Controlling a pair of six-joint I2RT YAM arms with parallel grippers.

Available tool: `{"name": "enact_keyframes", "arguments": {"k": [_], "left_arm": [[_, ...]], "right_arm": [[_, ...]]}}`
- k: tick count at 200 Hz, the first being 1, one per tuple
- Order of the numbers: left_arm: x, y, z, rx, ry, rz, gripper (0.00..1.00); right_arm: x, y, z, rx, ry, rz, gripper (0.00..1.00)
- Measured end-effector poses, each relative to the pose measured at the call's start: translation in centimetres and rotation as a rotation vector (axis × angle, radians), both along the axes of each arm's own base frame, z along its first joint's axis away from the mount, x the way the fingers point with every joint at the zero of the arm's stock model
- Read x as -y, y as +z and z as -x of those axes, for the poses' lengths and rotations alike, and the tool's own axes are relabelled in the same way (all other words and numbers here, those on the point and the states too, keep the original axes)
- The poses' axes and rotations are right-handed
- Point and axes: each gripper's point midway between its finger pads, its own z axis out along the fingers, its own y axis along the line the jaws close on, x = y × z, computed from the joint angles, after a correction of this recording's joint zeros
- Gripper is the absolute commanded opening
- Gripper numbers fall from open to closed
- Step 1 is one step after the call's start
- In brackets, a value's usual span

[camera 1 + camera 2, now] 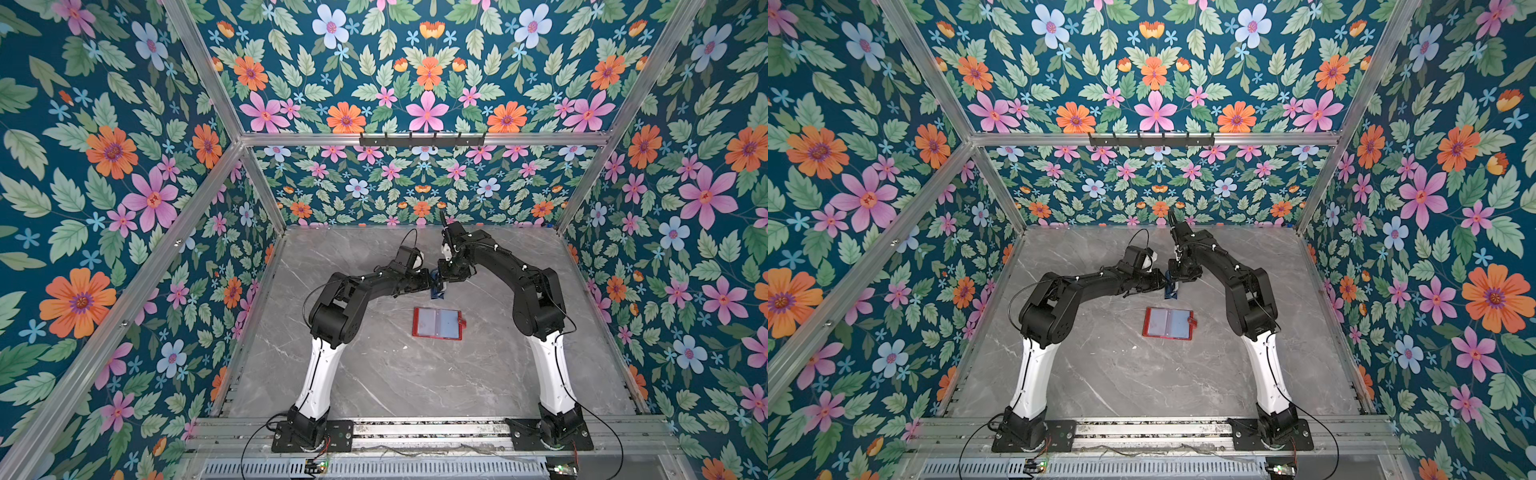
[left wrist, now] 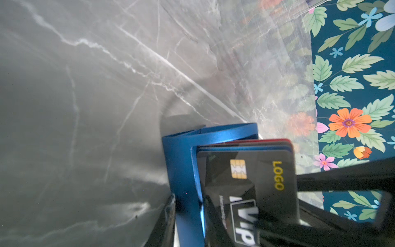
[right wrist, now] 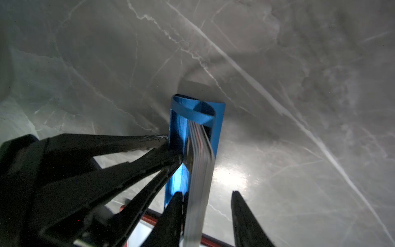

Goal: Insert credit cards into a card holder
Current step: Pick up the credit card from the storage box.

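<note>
The credit cards [image 3: 201,154] look thin, stiff, slick: pinch their flat faces; left end effector [image 3: 173,147] clamps the blue rack [image 3: 219,119], right end effector [image 3: 206,193] straddles them, unclenched

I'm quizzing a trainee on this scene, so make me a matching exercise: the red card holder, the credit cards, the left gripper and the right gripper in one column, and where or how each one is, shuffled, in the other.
Column one:
1. card holder
2. credit cards
3. left gripper
4. right gripper

Column two:
A. jaws open, astride the card stack
B. lying open and flat on the table
C. standing in the blue card rack
D. clamped on the blue card rack's wall

Pairs: 1-B, 2-C, 3-D, 4-A.
</note>
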Motion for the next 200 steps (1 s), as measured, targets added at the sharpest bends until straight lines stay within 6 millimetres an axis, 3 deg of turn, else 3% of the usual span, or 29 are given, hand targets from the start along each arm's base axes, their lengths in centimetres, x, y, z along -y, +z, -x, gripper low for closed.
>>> {"name": "enact_keyframes", "arguments": {"k": [200], "left_arm": [[0.82, 0.04, 0.63, -0.015, 0.028, 0.008, 0.25]], "right_arm": [[0.72, -0.46, -0.21, 0.009, -0.055, 0.058, 0.32]]}}
